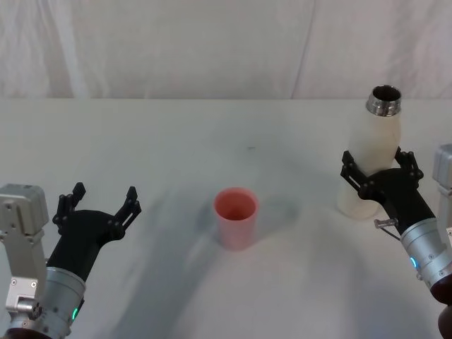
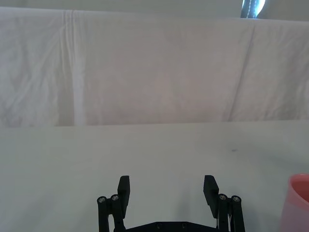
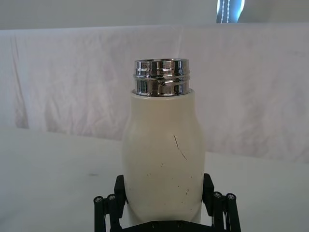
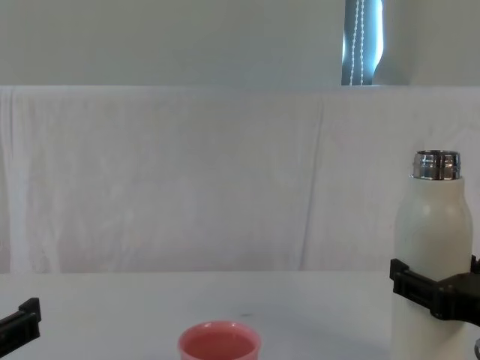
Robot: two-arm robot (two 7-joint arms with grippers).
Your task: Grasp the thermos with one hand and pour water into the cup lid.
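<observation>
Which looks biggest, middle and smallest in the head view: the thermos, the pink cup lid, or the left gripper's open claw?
1. thermos, held upright by the right gripper.
2. left gripper, with its claw open.
3. cup lid.

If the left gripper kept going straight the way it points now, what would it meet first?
Probably nothing on the table. The left gripper, fingers open, points across bare table toward the white backdrop cloth. The cup lid sits off to one side of that line, though depth is hard to judge.
</observation>
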